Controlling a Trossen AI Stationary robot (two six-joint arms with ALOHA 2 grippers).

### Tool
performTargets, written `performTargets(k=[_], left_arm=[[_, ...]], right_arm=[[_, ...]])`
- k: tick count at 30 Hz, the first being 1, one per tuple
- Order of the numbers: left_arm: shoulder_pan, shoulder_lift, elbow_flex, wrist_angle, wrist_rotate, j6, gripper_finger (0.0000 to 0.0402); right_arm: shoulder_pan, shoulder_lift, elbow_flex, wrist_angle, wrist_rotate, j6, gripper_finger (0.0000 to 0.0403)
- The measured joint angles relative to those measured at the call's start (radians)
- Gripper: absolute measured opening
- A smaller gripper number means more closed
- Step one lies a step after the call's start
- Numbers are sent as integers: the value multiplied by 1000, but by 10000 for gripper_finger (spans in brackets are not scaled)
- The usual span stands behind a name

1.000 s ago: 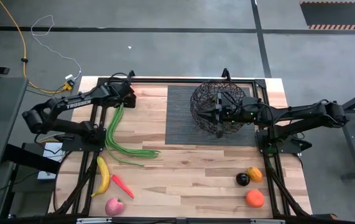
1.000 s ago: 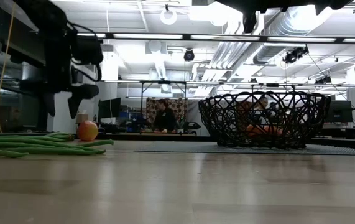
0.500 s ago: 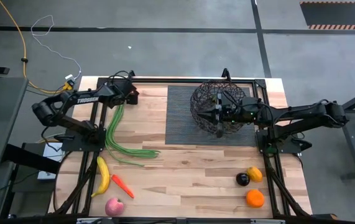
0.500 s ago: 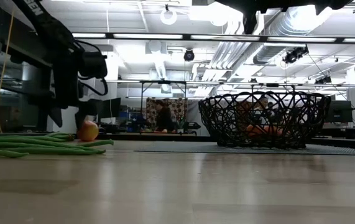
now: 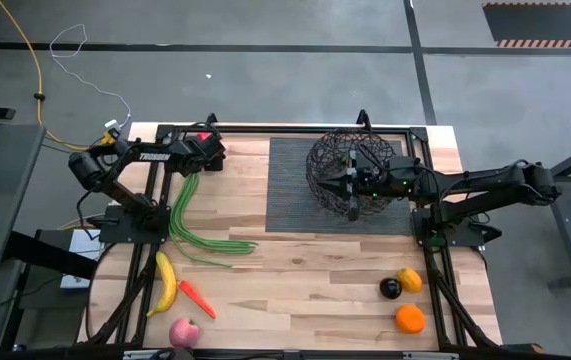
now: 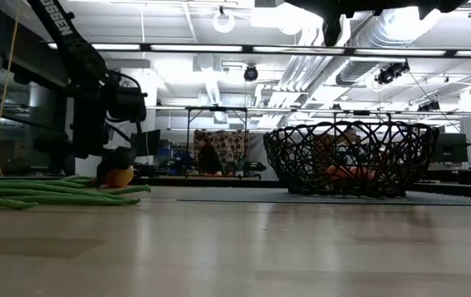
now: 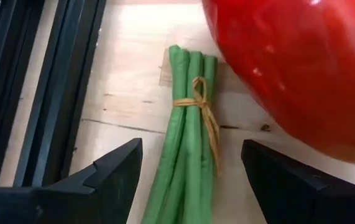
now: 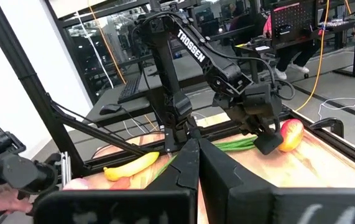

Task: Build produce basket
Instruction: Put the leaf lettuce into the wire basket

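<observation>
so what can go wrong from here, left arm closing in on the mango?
1. The left gripper is open over the tied end of the green beans, with the mango off to one side: it may clamp the beans instead.
2. The round mango sits near the table's frame rail; a nudge could roll it off.

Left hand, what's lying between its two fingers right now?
In the left wrist view the left hand is open, and the tied end of the green beans lies between its fingers, beside the red mango.

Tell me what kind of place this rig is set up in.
Most likely a robotics lab or industrial workshop: exposed ceiling ducts and strip lights overhead, desks with monitors behind the table, a bare concrete floor with a trailing yellow cable, and a person seated at a far bench.
</observation>
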Motion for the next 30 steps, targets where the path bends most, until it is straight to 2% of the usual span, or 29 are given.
performTargets(k=[9, 12, 20, 23, 26, 30], left_arm=[[0, 23, 2, 11, -5, -23, 258], [0, 25, 2, 12, -4, -48, 229], [0, 26, 1, 4, 2, -80, 105], [0, 26, 0, -11, 0, -74, 70], [0, 26, 0, -18, 0, -58, 50], [-2, 2, -3, -41, 8, -51, 43]], right_arm=[[0, 0, 0, 0, 0, 11, 0], [0, 0, 0, 0, 0, 11, 0], [0, 0, 0, 0, 0, 18, 0], [0, 0, 0, 0, 0, 26, 0], [0, 0, 0, 0, 0, 26, 0], [0, 0, 0, 0, 0, 25, 0]])
